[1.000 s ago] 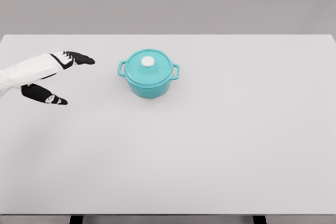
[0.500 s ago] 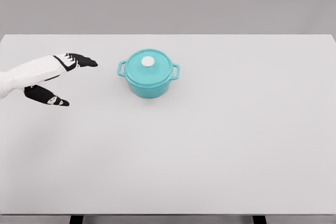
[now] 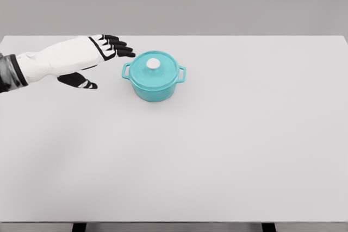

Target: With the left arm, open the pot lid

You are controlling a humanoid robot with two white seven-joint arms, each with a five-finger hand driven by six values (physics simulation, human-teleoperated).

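A teal pot (image 3: pixel 154 82) with two side handles stands on the white table (image 3: pixel 228 145), left of centre toward the back. Its teal lid (image 3: pixel 154 69) sits closed on top, with a round white knob (image 3: pixel 153 63) in the middle. My left hand (image 3: pixel 106 61) reaches in from the left edge and is open, its black fingers (image 3: pixel 122 49) stretched out flat and the thumb (image 3: pixel 81 83) spread below. The fingertips hover by the upper-left rim of the pot's lid and touch nothing. The right arm is out of view.
A plain grey wall rises behind the table's far edge. Two dark table legs (image 3: pixel 79 226) show below the near edge.
My left hand has moved right and slightly up toward the pot, with more of the forearm now in view. The pot and lid have not moved.
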